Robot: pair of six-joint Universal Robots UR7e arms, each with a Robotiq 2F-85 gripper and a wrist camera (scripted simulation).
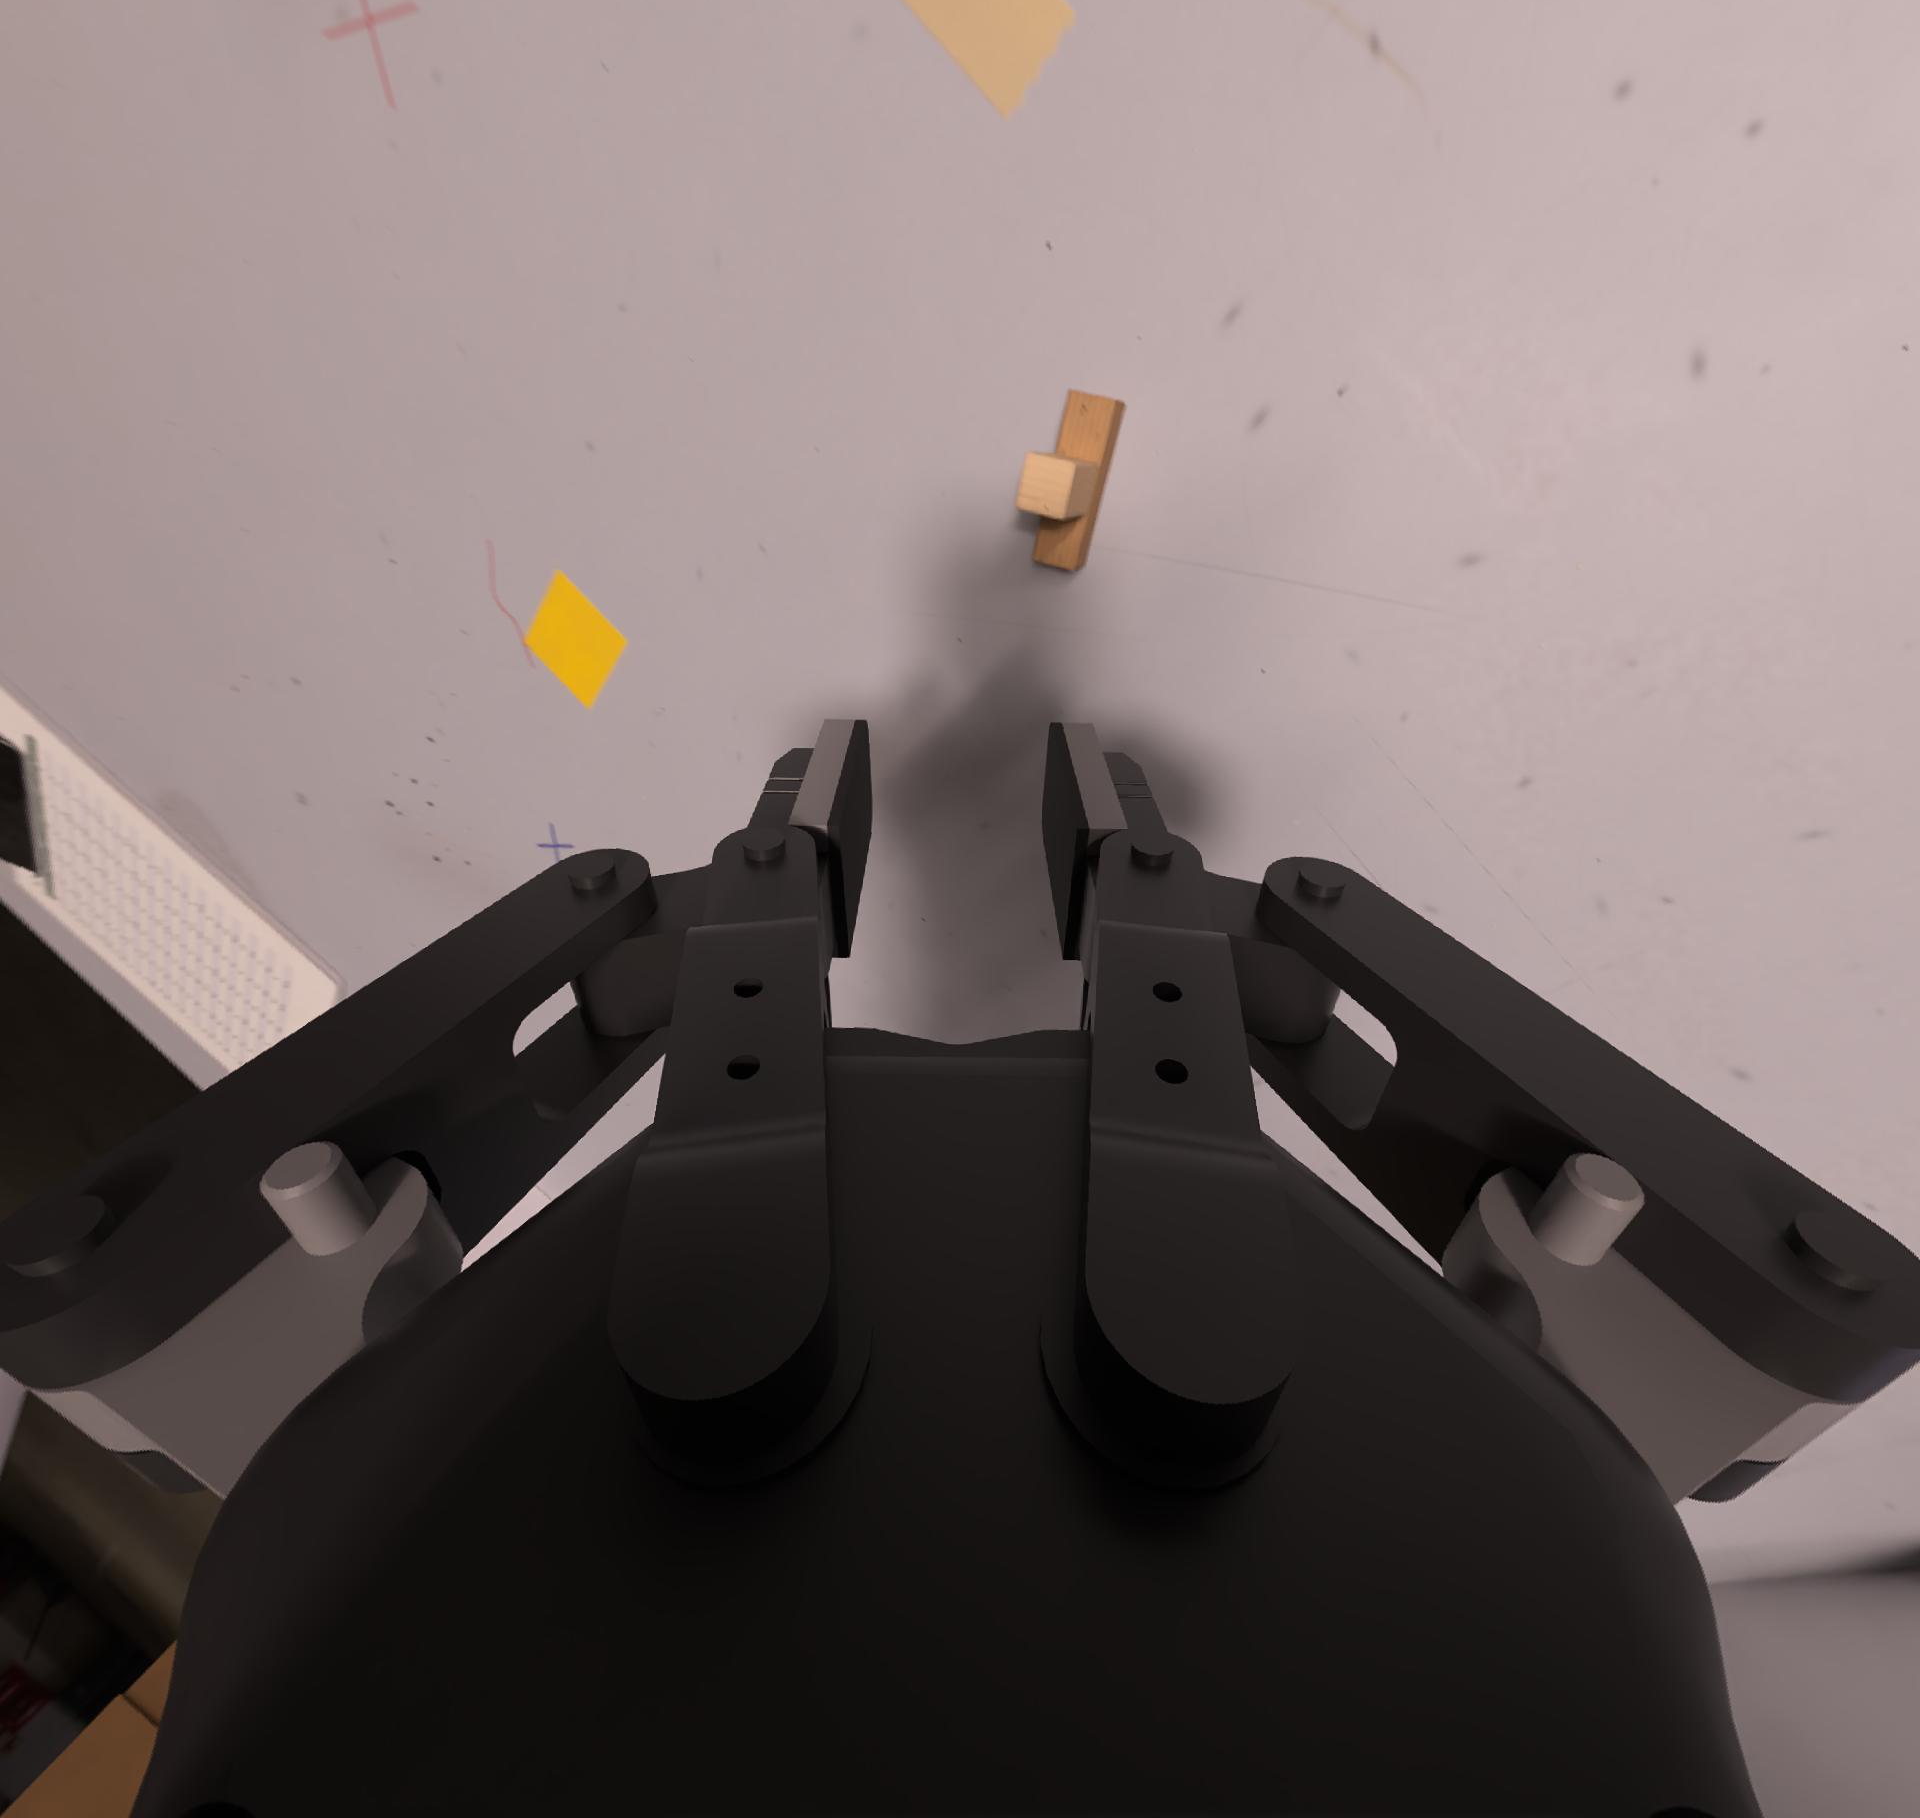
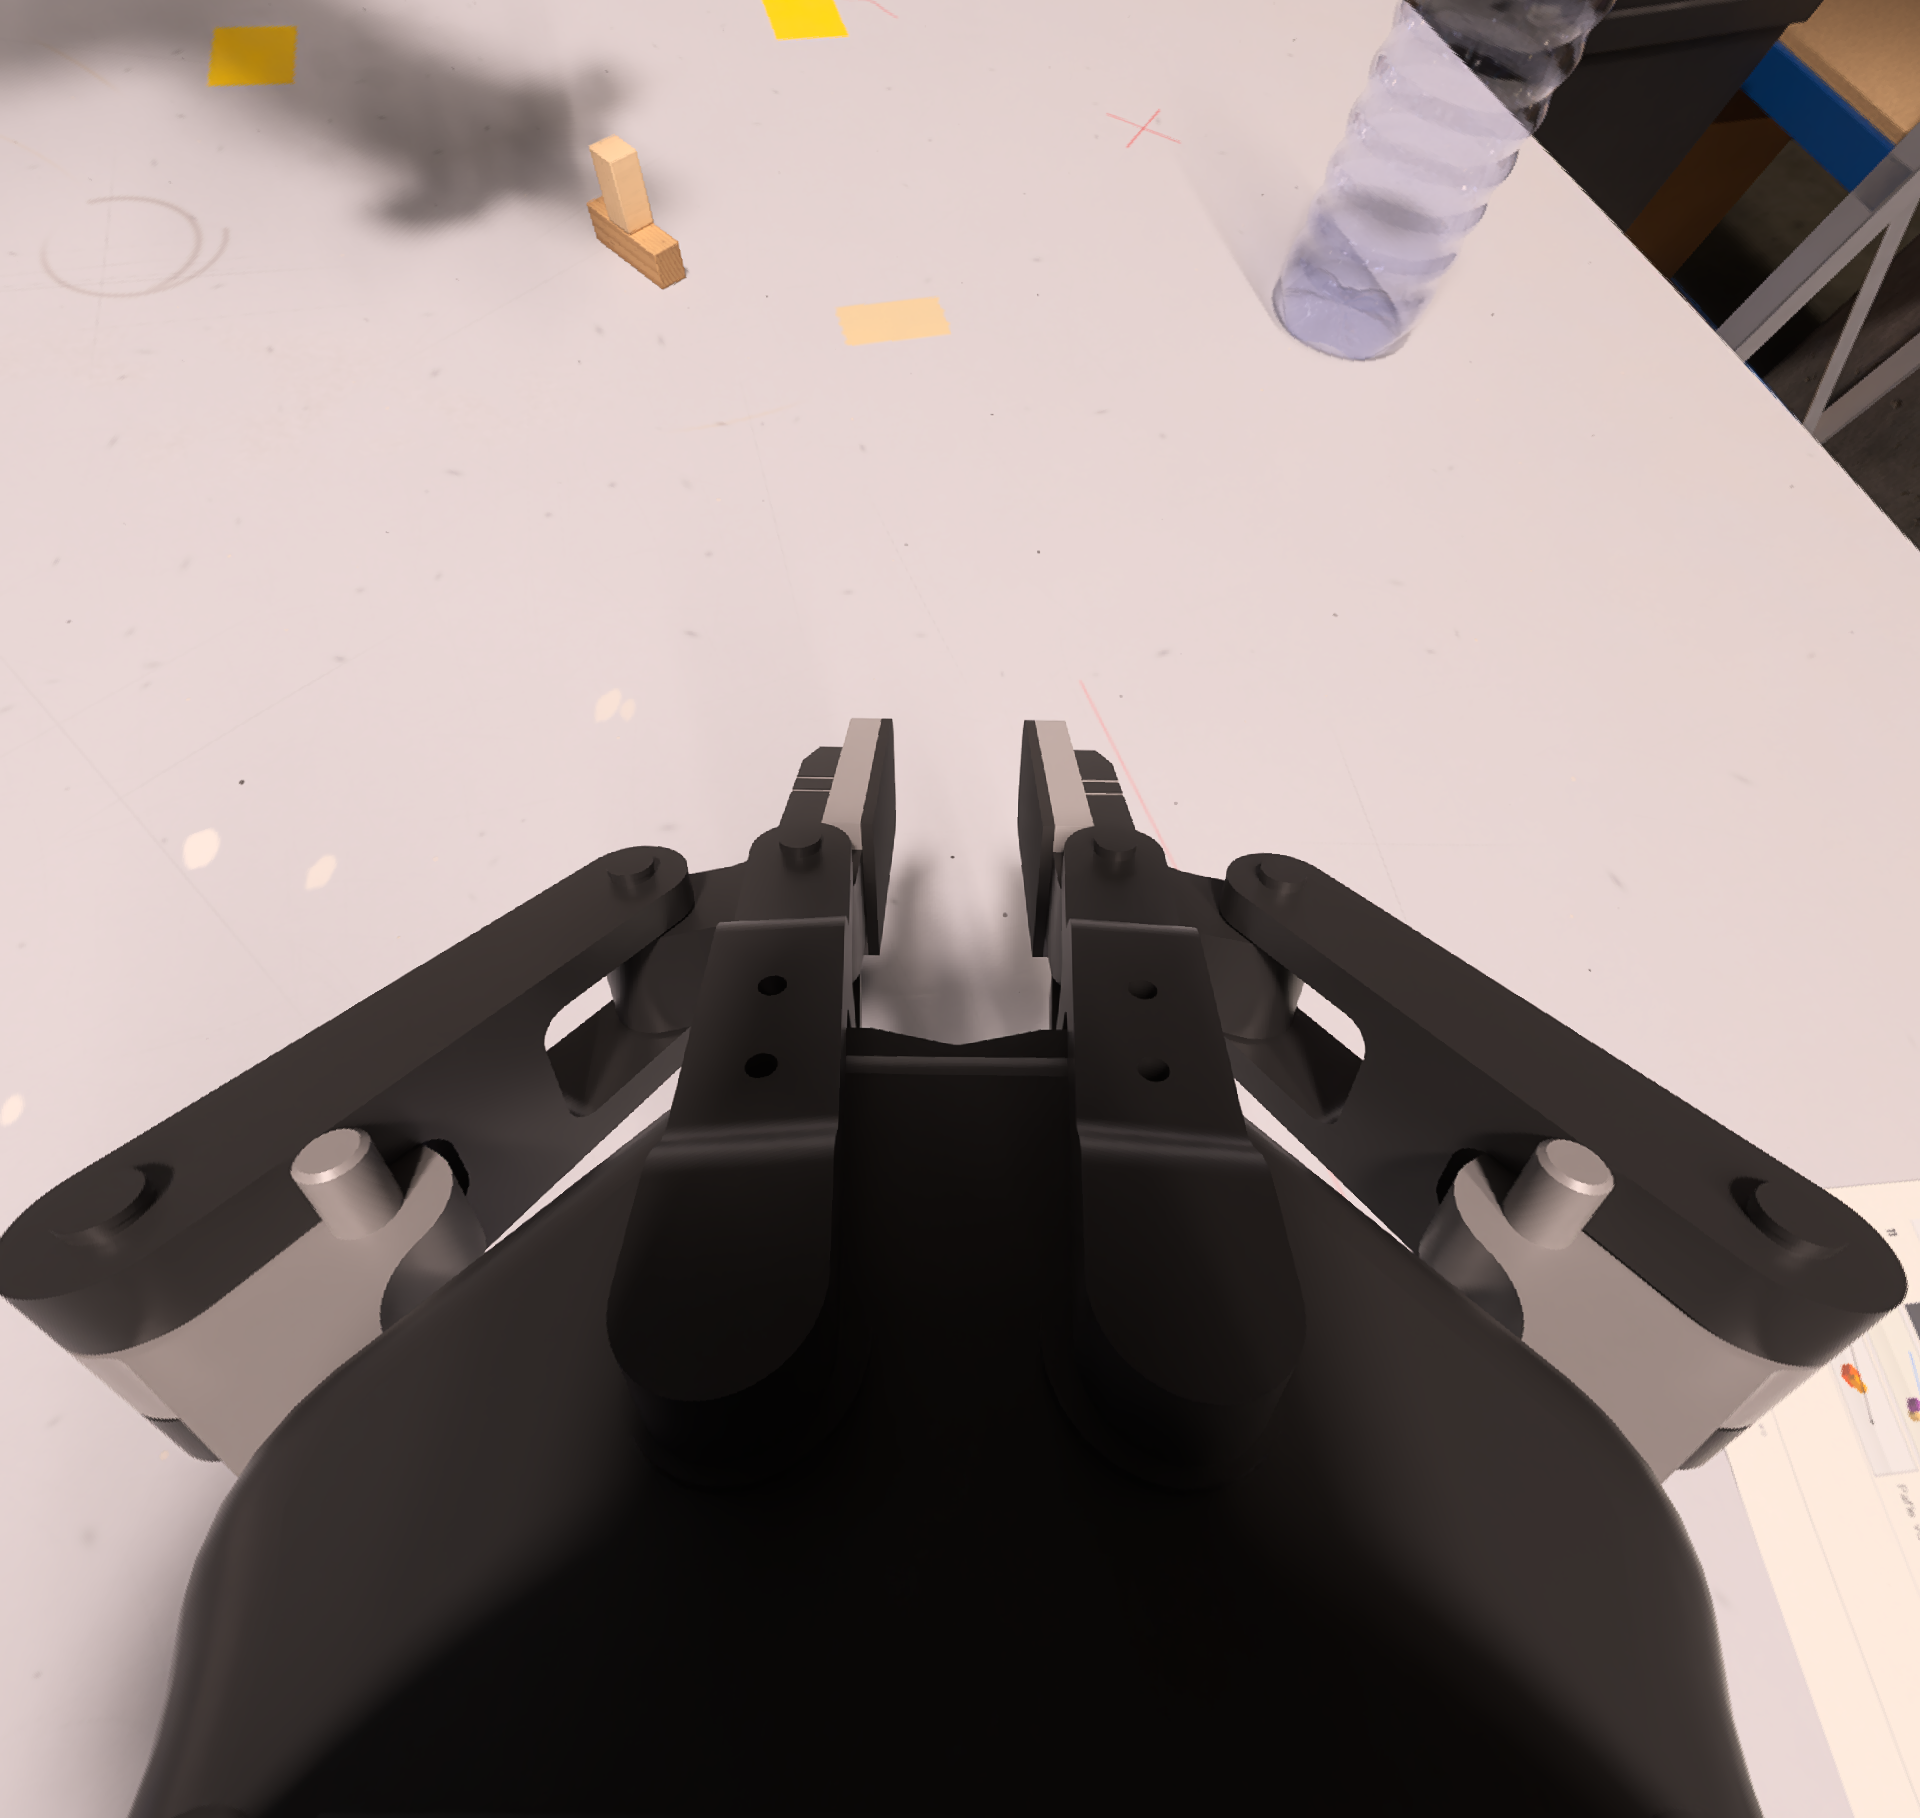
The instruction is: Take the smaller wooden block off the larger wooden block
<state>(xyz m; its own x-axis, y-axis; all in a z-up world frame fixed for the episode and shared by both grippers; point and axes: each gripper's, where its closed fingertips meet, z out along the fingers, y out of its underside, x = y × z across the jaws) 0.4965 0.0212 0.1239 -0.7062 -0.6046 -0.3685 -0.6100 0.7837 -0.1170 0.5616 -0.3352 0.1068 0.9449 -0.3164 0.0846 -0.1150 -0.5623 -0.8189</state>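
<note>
A small pale wooden block [image 1: 1051, 485] stands upright on a larger, darker wooden block [image 1: 1086, 480] that lies flat on the white table. In the right wrist view the small block [image 2: 621, 183] rises from the middle of the large block [image 2: 642, 248], far off at the upper left. My left gripper [image 1: 958, 745] is open and empty, hovering above the table a little short of the blocks. My right gripper [image 2: 956, 734] is open and empty, low over the table and far from the blocks.
A clear plastic bottle [image 2: 1403, 179] stands near the table's right edge. Yellow squares [image 1: 575, 638] [image 2: 803, 16] [image 2: 251, 55] and tan patches [image 1: 980, 2] [image 2: 894, 321] lie flat on the table. A white perforated board [image 1: 156, 911] lies at the left. Papers [image 2: 1849, 1436] lie at the lower right.
</note>
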